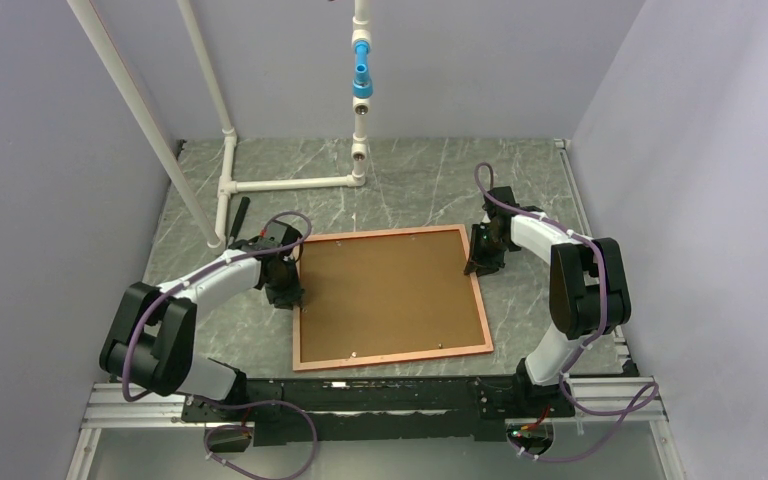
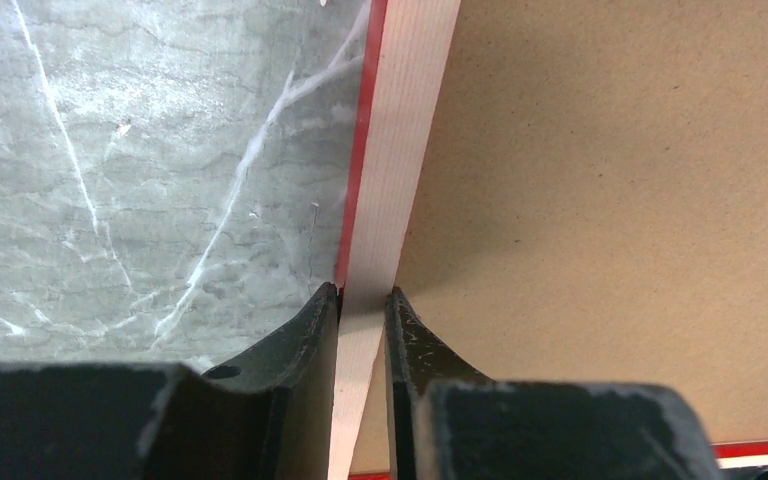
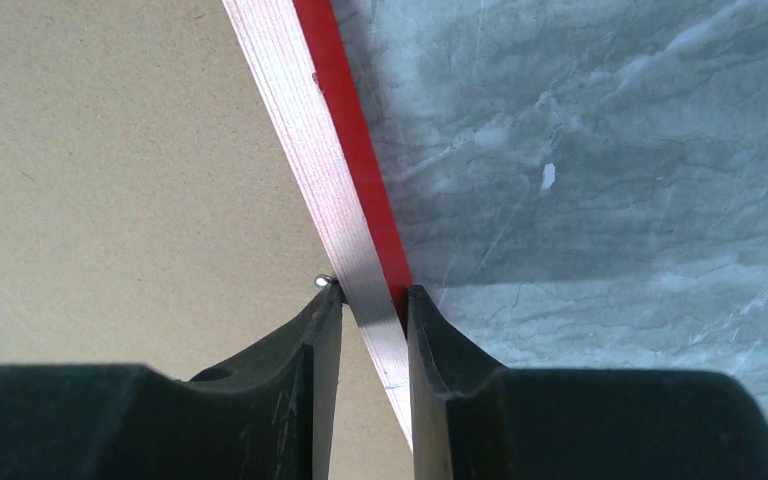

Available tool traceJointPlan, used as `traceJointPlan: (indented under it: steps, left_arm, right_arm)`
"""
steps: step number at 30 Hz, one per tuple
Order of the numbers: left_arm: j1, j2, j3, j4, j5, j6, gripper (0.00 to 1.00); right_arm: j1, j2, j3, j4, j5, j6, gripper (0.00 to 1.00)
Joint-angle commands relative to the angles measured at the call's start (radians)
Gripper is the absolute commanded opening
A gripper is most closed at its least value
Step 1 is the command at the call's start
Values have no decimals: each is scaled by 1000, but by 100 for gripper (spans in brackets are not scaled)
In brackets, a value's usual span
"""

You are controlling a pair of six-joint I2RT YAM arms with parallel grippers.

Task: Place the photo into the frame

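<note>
The frame (image 1: pixel 392 357) lies flat on the marble table with its pale wood side up; its red side shows only as a thin edge (image 2: pixel 355 170). A brown backing board (image 1: pixel 390 290) fills it. The photo is hidden. My left gripper (image 1: pixel 288 292) is at the frame's left border. In the left wrist view its fingers (image 2: pixel 365 297) close on the wood strip (image 2: pixel 400 150), one on each side. My right gripper (image 1: pixel 478 262) is at the right border, near the far corner. There its fingers (image 3: pixel 373 293) pinch the strip (image 3: pixel 300 130) the same way.
A white pipe stand (image 1: pixel 290 184) with a blue fitting (image 1: pixel 362 80) rises behind the frame. A slanted white pipe (image 1: pixel 140 110) crosses at the far left. Grey walls close in on both sides. A small metal tab (image 3: pixel 323 281) sits by the right gripper's inner finger.
</note>
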Motion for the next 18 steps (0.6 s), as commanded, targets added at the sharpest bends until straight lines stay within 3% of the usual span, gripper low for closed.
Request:
traceJointPlan:
  steps: [1,7,12,16,18]
  left_arm:
    - [13,18,31,6,-10,34,5]
    - [74,88,170,-1,53,78,33]
    - [106,127,281,-55,21,124,70]
    - [106,107,323,-117,-47,150,95]
    - [106,82,316,-136,-79,162,99]
  right_arm:
    - [12,71,-59,-31,-17,2,1]
    - [12,50,-66,-14,-103,31,0]
    - [13,26,-82,18,-155,71,0]
    - [22,12,-68,30,-155,82,0]
    - [36,8,-51,40,-171,74,4]
